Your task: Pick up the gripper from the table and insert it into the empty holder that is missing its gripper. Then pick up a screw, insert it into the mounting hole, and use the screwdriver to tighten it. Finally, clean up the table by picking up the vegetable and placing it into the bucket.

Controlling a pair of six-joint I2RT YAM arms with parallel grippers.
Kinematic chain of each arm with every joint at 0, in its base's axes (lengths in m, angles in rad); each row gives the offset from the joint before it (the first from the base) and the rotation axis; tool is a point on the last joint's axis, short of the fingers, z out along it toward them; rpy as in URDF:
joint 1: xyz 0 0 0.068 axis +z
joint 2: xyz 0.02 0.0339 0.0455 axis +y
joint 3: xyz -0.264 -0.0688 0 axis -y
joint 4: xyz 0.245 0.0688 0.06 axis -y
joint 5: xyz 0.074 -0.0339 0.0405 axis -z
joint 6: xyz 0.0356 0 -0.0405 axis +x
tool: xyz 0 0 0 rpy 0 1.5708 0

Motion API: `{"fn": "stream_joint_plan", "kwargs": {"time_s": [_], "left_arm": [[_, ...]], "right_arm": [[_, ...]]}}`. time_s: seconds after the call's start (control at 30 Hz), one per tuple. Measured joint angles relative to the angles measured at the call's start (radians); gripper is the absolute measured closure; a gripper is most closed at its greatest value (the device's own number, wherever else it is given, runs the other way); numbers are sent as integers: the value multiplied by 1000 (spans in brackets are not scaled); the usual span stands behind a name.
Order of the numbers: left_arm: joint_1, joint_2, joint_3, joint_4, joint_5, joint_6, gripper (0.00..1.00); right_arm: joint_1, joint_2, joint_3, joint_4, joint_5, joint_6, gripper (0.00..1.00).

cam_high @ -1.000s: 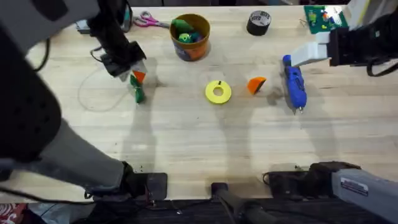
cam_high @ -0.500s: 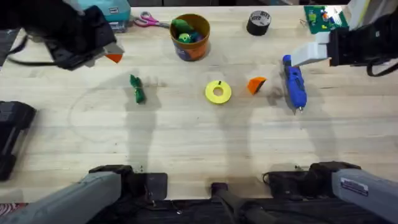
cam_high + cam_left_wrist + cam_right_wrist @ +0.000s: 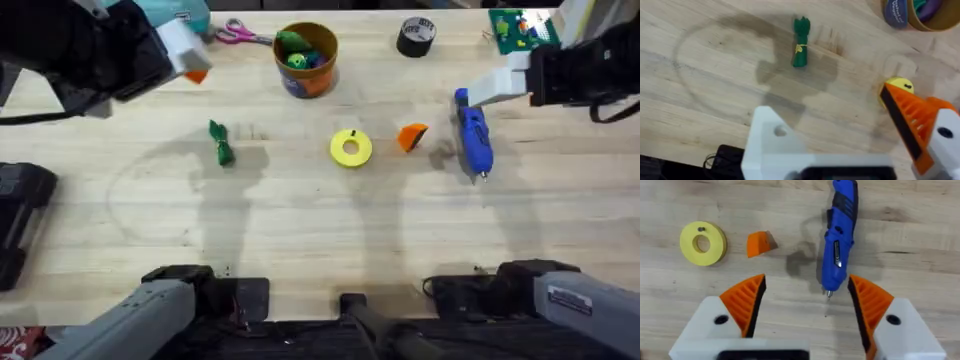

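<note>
Left claw (image 3: 840,145) is raised over the table's far left, fingers spread wide and holding nothing; one finger is a bare white holder (image 3: 771,145) with no tip, the other carries an orange ribbed pad. Right claw (image 3: 807,305) hangs at the right side, jaws wide apart, both orange pads on, nothing between them. Loose orange gripper (image 3: 412,136) lies on the table (image 3: 300,230) between the yellow disc (image 3: 351,147) and the blue screwdriver (image 3: 473,135), apart from both. A tiny dark screw (image 3: 701,229) sits on the disc. Green vegetable (image 3: 220,143) lies left of the disc, well apart. Orange bucket (image 3: 306,60) with toys inside stands at the far edge, scissors (image 3: 236,32) to its left, tape roll (image 3: 416,36) to its right
</note>
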Motion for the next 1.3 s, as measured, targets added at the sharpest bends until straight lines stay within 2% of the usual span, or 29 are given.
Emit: {"fn": "stream_joint_plan", "kwargs": {"time_s": [0.03,0.07,0.4,0.5,0.63,0.73,0.77,0.93,1.3], "left_arm": [[0,0,0,0,0,-2,123],[0,0,0,0,0,-3,76],[0,0,0,31,-3,11,62],[0,0,0,82,9,103,61],[0,0,0,112,71,310,60],[0,0,0,113,79,414,60],[0,0,0,116,79,474,60],[0,0,0,116,79,536,59],[0,0,0,146,80,604,60]], "right_arm": [[0,0,0,0,0,0,5],[0,0,0,0,0,0,5],[0,0,0,0,0,0,5],[0,0,0,0,0,0,5],[0,0,0,0,0,0,5],[0,0,0,0,0,0,5],[0,0,0,0,0,0,5],[0,0,0,0,0,0,5],[0,0,0,0,0,0,6]]}}
